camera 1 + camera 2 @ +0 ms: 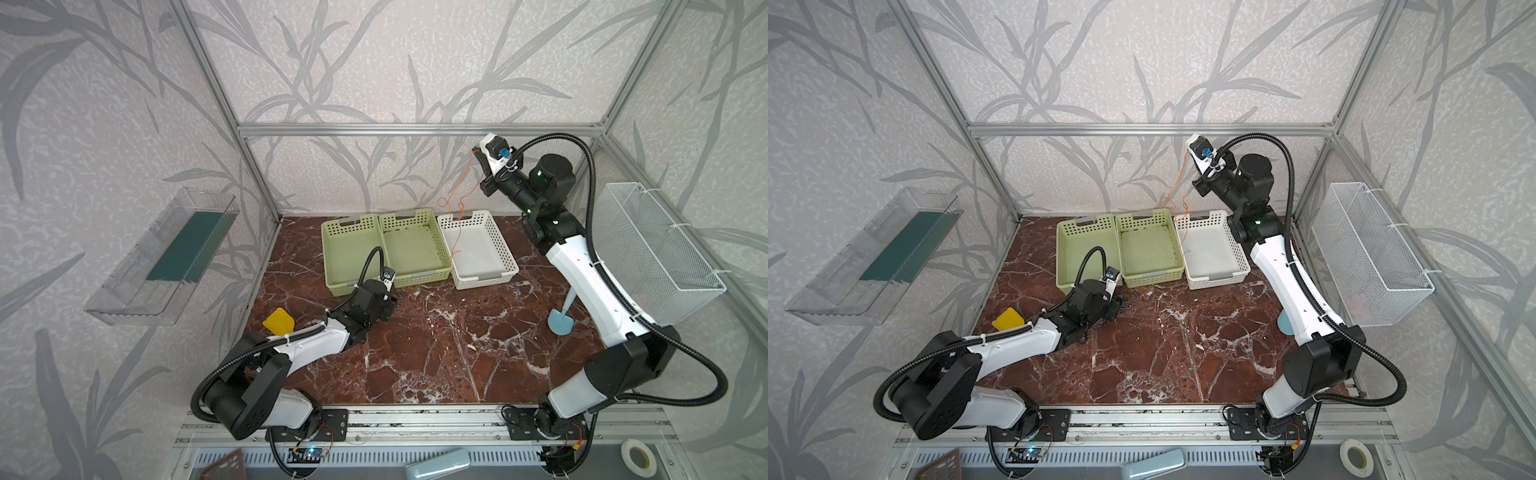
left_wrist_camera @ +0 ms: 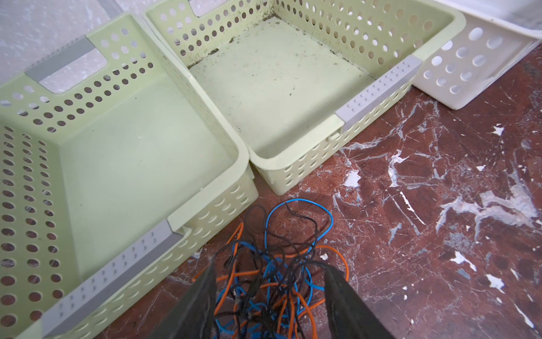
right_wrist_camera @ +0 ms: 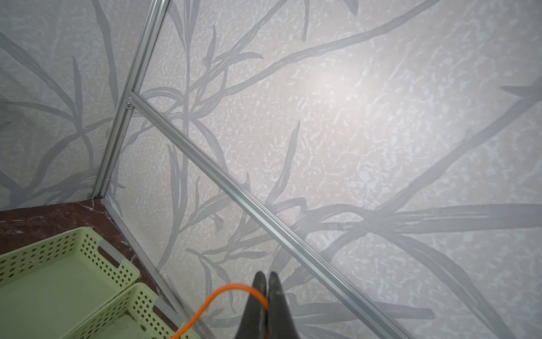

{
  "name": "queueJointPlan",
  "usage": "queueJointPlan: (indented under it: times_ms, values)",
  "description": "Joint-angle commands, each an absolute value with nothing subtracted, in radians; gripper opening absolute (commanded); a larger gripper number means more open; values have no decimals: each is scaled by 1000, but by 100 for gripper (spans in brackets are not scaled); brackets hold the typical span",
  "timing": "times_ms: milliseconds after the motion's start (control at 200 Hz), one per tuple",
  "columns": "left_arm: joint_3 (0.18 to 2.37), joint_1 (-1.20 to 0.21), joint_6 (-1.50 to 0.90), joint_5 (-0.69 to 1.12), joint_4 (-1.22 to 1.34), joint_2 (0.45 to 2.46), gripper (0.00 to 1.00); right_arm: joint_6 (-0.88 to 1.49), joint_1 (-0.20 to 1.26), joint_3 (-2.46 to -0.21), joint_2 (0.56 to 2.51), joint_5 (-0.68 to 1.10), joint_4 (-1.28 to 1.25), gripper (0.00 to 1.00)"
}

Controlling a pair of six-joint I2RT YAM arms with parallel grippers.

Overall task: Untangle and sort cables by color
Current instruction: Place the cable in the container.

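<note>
Red-brown marble tabletop, leaf-print walls on three sides.

Cable tangle: blue, orange and black strands knotted in one heap. It lies on the marble between the fingers of the left gripper. Jaws stand apart, one on each side of the heap, nothing pinched. Strand count not readable, and the frame edge cuts off the heap's near part. In both top views the wrist hides the tangle, bar a few loops poking out.

Just ahead of those fingertips are the near walls of the outer green basket and the middle green basket.

Right gripper: raised high by the back wall, clenched on a single orange cable. The cable hangs below it toward the white basket. Its lower end is too thin to say whether it touches the basket floor.
</note>
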State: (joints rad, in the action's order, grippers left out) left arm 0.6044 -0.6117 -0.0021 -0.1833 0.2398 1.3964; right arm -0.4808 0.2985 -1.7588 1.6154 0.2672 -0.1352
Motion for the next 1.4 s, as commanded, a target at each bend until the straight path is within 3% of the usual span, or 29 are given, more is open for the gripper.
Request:
queueJointPlan:
  times_ms: [0, 335, 955, 1399]
  values:
    - [623, -609, -18, -244, 214, 1400, 59, -534, 284, -1830, 1679, 183, -158, 0]
    - [601, -610, -22, -243, 252, 1383, 59, -777, 388, -1870, 1781, 7, -162, 0]
    - [601, -609, -37, -213, 245, 1385, 59, -783, 372, -1675, 1891, -301, -528, 0]
    - [615, -609, -44, -183, 244, 1411, 59, -644, 289, -1468, 1865, -274, -552, 0]
